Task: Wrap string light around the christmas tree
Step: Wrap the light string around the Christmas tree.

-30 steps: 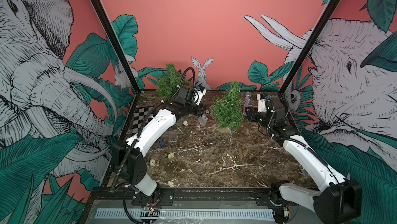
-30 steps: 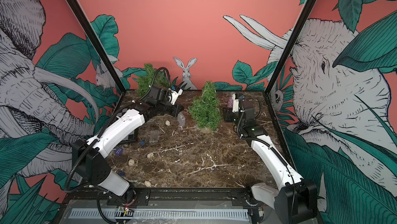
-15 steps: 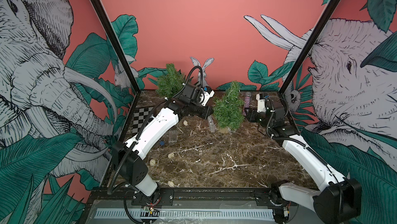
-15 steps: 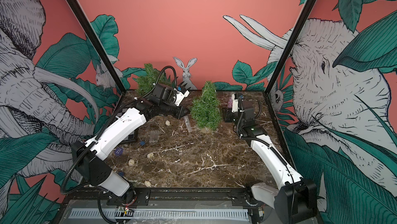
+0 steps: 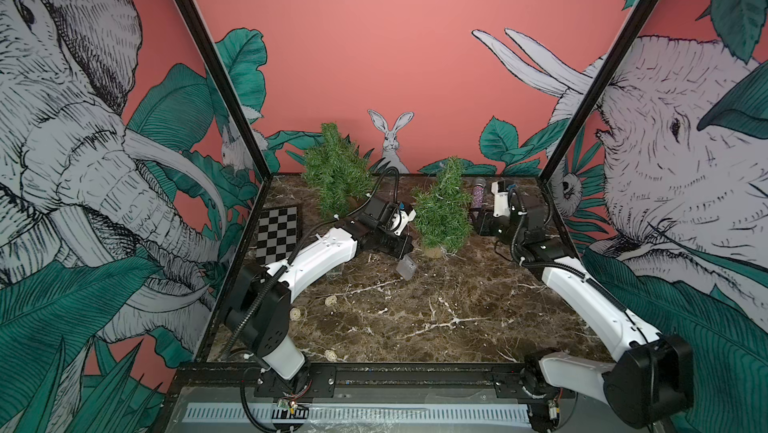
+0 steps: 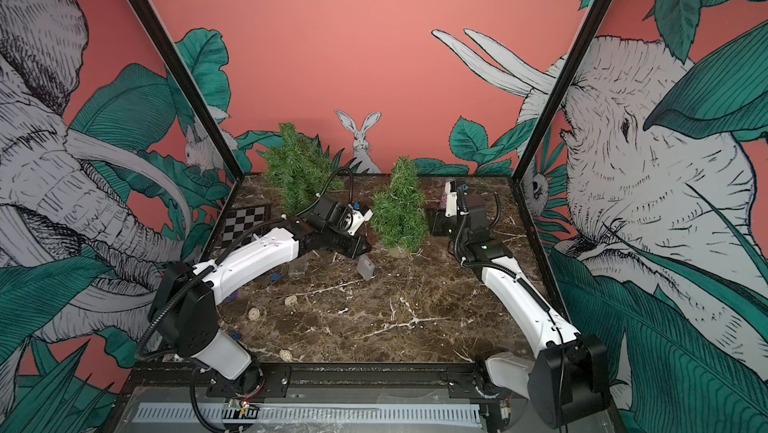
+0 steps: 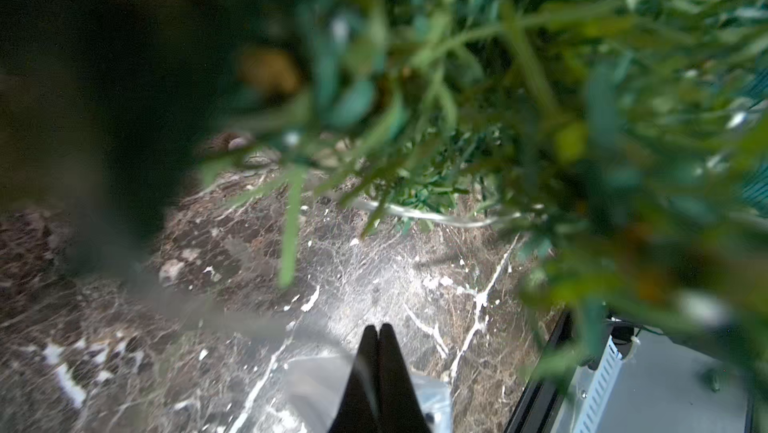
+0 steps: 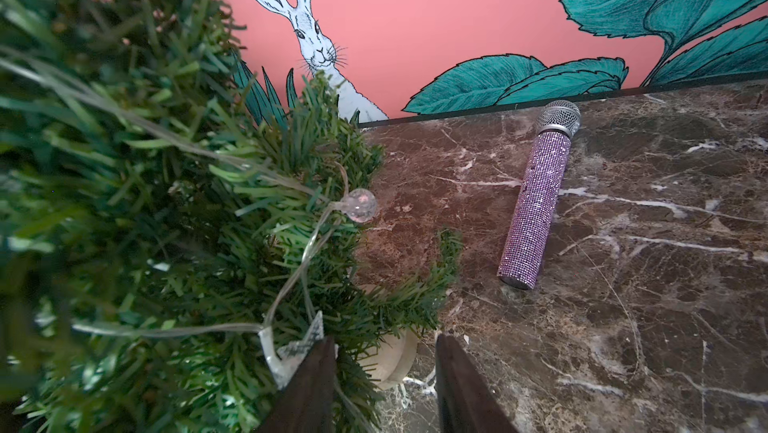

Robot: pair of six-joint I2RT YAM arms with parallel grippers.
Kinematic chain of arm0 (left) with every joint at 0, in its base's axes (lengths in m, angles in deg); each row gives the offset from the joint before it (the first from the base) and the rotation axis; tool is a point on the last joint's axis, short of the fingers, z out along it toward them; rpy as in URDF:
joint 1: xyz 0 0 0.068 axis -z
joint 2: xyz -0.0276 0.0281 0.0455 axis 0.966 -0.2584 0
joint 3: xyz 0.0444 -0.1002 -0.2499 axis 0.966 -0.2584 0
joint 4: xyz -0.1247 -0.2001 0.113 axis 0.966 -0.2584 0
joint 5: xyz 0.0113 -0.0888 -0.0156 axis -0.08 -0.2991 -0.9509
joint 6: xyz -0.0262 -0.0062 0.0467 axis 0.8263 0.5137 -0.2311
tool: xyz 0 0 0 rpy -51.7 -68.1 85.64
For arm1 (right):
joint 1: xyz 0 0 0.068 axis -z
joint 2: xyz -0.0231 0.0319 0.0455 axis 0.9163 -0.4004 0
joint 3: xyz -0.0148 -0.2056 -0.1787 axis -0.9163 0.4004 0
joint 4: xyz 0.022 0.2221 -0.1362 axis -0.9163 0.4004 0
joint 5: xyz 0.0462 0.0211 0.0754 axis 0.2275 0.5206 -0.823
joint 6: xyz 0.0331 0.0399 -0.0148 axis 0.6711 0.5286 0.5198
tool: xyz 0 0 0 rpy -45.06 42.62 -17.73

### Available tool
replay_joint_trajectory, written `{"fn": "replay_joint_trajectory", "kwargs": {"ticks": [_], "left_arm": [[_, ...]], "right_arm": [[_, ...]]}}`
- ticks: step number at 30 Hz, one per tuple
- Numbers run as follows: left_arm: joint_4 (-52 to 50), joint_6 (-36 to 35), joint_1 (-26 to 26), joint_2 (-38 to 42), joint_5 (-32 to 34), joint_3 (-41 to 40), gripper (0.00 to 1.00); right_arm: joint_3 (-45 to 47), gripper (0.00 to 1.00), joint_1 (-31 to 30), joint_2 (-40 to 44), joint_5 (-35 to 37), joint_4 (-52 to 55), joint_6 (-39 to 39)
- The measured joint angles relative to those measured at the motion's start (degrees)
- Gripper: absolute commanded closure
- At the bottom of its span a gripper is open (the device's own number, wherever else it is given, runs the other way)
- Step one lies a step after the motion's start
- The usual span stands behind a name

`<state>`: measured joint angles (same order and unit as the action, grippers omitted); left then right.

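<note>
Two small trees stand on the worktop (image 5: 415,318): the christmas tree (image 5: 442,210) at mid-rear, upright, tip skyward, and a second tree (image 5: 336,169) rear-left. One string light (image 8: 291,281) drapes across the christmas tree's branches. Two arms stretch forward, flanking it low: left fingers (image 7: 361,377) pressed together, right fingers (image 8: 316,385) parted, grasping nothing.

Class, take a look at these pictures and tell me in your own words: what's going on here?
The left gripper and right gripper flank a small Christmas tree on a marble table. A string light already lies across its branches. The left gripper is shut, low beside the tree, near a clear plastic box; whether it pinches the wire is unclear. The right gripper is open by the tree's base on the other side.
</note>
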<state>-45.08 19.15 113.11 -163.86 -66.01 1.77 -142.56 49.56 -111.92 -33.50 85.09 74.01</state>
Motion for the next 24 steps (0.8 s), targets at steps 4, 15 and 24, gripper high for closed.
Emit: {"fn": "replay_joint_trajectory", "kwargs": {"ticks": [4, 15, 24], "left_arm": [[1.2, -0.9, 0.0, -0.5, 0.7, -0.3, 0.6], [0.7, -4.9, -2.5, 10.1, 7.0, -5.9, 0.5], [8.4, -3.8, -2.6, 11.4, 13.5, -9.3, 0.37]], "right_arm": [[-1.4, 0.58, 0.0, 0.0, -0.7, 4.5, -0.8], [-7.9, 0.45, -0.3, 5.7, -1.1, 21.9, -2.2], [-18.9, 0.24, -11.3, 8.6, 4.8, 28.0, -2.6]]}}
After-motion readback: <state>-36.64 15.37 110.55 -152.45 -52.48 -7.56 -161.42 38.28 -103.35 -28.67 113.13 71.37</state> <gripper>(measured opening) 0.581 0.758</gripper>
